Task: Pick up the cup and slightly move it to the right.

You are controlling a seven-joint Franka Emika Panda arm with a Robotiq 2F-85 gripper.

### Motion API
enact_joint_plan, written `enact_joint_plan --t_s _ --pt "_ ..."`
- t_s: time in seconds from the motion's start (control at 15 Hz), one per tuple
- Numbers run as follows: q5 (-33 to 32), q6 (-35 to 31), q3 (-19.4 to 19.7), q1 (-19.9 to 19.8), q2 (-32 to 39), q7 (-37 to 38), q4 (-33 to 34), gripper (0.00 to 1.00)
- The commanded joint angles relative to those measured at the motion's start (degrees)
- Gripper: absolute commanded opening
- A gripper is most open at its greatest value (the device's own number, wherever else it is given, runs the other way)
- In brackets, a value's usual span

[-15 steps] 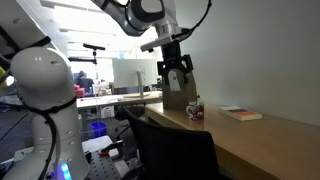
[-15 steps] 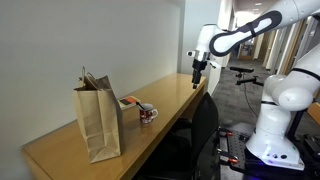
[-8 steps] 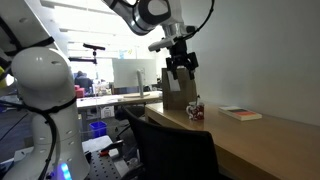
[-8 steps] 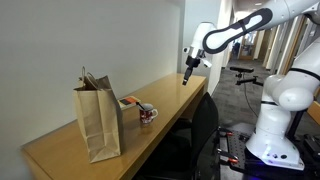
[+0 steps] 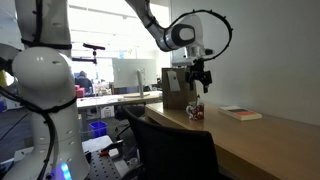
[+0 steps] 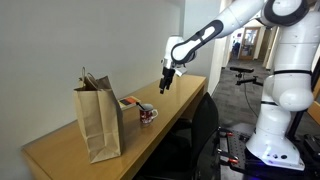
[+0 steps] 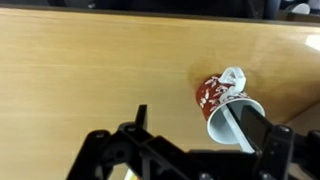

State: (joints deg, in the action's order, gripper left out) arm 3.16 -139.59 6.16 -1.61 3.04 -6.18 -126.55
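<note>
The cup [image 7: 218,95] is a small mug with a red and white pattern and a whitish handle [image 7: 233,76]. It stands upright on the wooden counter [image 7: 80,70], and both exterior views [image 5: 196,110] [image 6: 147,114] show it beside the brown paper bag [image 6: 98,120]. My gripper [image 7: 200,130] is open and empty. It [image 5: 198,78] [image 6: 167,84] hangs in the air above the counter, a short way from the cup. In the wrist view its right finger [image 7: 262,130] overlaps the cup's rim without touching it.
The paper bag [image 5: 178,90] stands close behind the cup. A flat reddish book [image 5: 241,113] lies on the counter near it, partly hidden behind the bag in an exterior view [image 6: 130,102]. A dark chair back [image 5: 170,150] stands against the counter's front edge.
The arm has swung along the counter toward the cup and come lower. The gripper stays open. The cup, bag and book have not moved.
</note>
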Motion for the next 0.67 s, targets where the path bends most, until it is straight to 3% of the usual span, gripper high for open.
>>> enact_joint_plan --t_s 0.0,0.27,0.6 --pt "5.43 3.22 -2.23 -1.29 10.88 -1.0 11.27 1.0" --pt "8.93 4.92 -4.96 -3.01 20.44 -1.59 20.87 1.0" --pt "9.0 10.12 -6.84 -4.87 27.34 -2.0 27.97 1.0"
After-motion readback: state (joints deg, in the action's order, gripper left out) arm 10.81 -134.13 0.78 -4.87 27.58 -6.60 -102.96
